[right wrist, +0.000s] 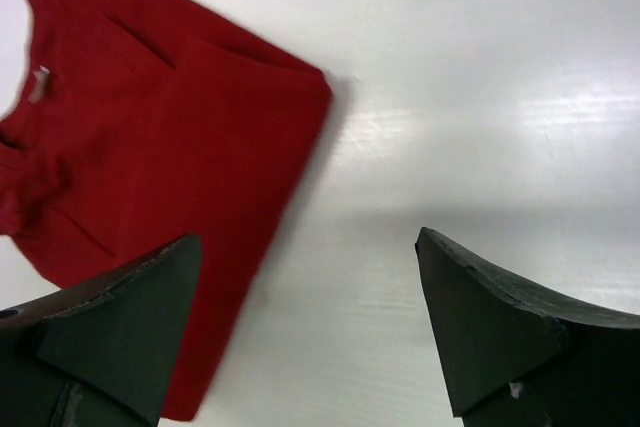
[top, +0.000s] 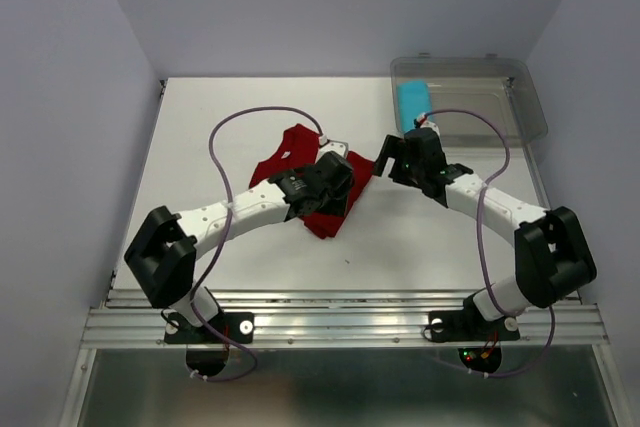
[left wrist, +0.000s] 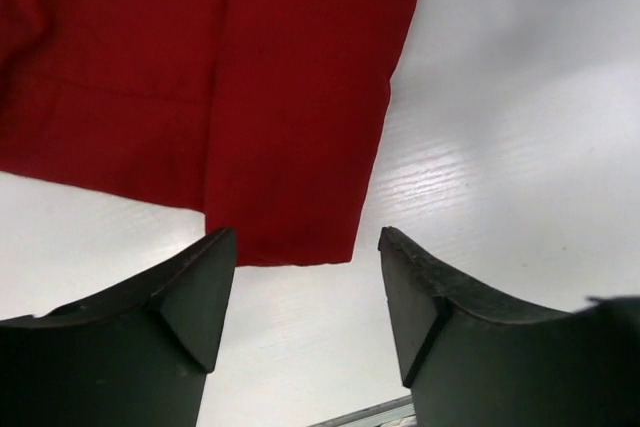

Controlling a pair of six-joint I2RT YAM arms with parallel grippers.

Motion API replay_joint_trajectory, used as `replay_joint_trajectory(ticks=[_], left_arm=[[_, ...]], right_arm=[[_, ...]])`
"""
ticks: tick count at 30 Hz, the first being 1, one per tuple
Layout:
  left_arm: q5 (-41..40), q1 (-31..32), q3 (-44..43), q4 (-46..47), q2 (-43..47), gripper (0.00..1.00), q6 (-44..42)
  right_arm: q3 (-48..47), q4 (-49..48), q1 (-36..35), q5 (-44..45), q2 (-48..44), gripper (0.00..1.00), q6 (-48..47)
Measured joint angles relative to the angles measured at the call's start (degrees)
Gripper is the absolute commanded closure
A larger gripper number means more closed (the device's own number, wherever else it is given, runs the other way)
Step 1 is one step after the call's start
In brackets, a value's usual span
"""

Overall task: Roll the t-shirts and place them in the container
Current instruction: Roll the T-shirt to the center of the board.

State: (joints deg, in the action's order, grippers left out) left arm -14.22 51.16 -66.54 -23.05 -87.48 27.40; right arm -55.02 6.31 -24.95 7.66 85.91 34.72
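Note:
A dark red t-shirt [top: 300,162] lies folded on the white table [top: 220,127], partly hidden by the left arm. My left gripper [top: 340,187] hovers over its near right part, open, nothing between the fingers; in the left wrist view the red cloth [left wrist: 230,87] ends just beyond the fingertips [left wrist: 205,277]. My right gripper [top: 388,162] stands open just right of the shirt; its wrist view shows the red cloth [right wrist: 150,147] at the left, under the left finger [right wrist: 130,317], bare table between the jaws. A cyan-blue rolled t-shirt [top: 412,102] sits in the bin.
A clear plastic bin [top: 490,97] stands at the back right corner of the table. A metal rail [top: 340,322] runs along the near edge by the arm bases. Purple cables loop above both arms. Grey walls close in the sides.

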Motion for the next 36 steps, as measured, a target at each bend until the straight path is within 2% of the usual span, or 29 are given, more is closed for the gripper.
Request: replay_joint_trajectory(ticks=[7,13,20,23,24,25,26,31,36], left_arm=[[-5.1,6.2,-3.1,-3.8,-7.1,0.27,1.0],[-9.2,9.4,-7.7,-4.8,-14.7,0.34,1.0],[-11.0,9.9,-7.7,-5.0,-19.9,0.4,0.9],[-11.8,9.9,-7.8,-4.9,-21.8,0.48,0.6],[-12.5,9.9,-8.0,-5.0,-22.6,0.75,0.5],[-13.1,9.9,-8.5,-5.0,-23.5,0.97,0.3],[-14.1,9.9,-9.1,-5.2,-24.4,1.0,0.2],[-15.0,9.4,-11.1,-6.4,-25.9,1.0,-0.8],[-9.6,7.8,-9.2,-4.0,-23.5,1.0,-4.6]], right_arm=[[12.4,4.2,2.0,0.2,-10.5,0.0,1.0],[17.0,5.6,2.4,-0.2,-16.3,0.0,2.9],[20.4,6.2,2.4,-1.7,-18.2,0.0,4.5],[21.2,6.6,2.4,-2.4,-18.2,0.0,5.0],[21.2,6.7,2.4,-2.6,-18.2,0.0,5.2],[21.2,6.7,2.4,-2.8,-18.2,0.0,5.2],[21.2,6.7,2.4,-3.0,-18.2,0.0,5.4],[21.7,5.5,2.4,-6.6,-18.2,0.0,5.6],[22.6,0.5,2.4,-13.4,-16.6,0.0,6.5]])
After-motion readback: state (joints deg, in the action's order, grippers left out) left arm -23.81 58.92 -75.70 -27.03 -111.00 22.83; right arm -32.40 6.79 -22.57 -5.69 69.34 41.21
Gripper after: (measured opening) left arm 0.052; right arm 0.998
